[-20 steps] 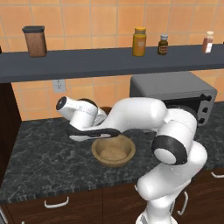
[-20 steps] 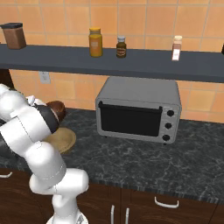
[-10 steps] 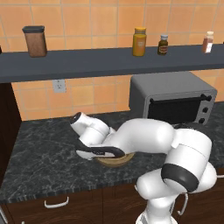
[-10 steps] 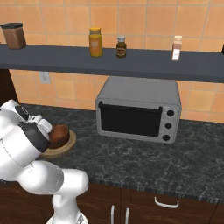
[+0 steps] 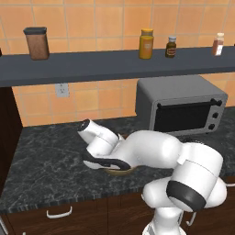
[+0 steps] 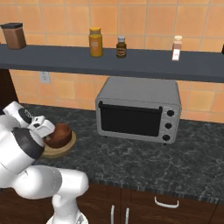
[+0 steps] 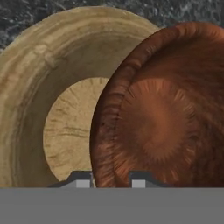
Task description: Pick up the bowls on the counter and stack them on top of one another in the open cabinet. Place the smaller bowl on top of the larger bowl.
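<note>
The smaller bowl (image 7: pixel 162 118), dark reddish-brown and glossy, hangs tilted over the larger bowl (image 7: pixel 48 87), a wide tan one on the black counter (image 6: pixel 153 162). My gripper (image 7: pixel 110 181) is shut on the smaller bowl's near rim, one fingertip on each side of it. In the right base view the smaller bowl (image 6: pixel 59 134) sits low in the larger bowl (image 6: pixel 61 149), with my gripper (image 6: pixel 46 130) at its left edge; I cannot tell whether the bowls touch. In the left base view my arm hides most of the larger bowl (image 5: pixel 120 171). The open cabinet (image 6: pixel 131 61) runs along the wall above.
A grey toaster oven (image 6: pixel 138 109) stands on the counter right of the bowls. On the shelf are a brown canister (image 6: pixel 13 36), a yellow jar (image 6: pixel 95 42), a small dark bottle (image 6: pixel 121 47) and a spice bottle (image 6: pixel 176 48). A wall outlet (image 5: pixel 62 90) sits below the shelf.
My hand has swung right and down with the smaller bowl, from above and behind the larger bowl to low over its middle. The larger bowl has stayed in place.
</note>
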Controlling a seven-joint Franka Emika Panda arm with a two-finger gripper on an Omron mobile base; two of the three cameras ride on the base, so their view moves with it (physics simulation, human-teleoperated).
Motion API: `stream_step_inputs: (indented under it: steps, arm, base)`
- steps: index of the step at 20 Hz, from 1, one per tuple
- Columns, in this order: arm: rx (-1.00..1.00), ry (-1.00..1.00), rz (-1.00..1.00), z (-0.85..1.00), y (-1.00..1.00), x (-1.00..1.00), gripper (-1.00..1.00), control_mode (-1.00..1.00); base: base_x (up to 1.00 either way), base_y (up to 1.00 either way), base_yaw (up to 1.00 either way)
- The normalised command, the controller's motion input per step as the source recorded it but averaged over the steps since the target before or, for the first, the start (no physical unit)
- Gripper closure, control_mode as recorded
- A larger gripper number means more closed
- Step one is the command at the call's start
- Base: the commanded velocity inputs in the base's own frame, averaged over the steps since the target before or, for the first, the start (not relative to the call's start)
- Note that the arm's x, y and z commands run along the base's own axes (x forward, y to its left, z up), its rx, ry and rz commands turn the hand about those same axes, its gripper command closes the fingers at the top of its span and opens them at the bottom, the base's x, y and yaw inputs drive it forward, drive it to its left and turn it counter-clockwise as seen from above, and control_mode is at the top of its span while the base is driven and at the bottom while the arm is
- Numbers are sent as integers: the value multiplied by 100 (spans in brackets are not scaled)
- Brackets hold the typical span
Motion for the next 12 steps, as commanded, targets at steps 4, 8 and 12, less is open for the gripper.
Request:
stream_step_inputs:
  steps: [4,8,12]
  arm:
    - [1,2,0,-4,35,14,-100,-100]
    - [0,1,0,-6,13,20,-100,-100]
    - [1,-1,0,31,0,-9,-100,-100]
  base:
    - [0,0,0]
    - [0,0,0]
    - [0,0,0]
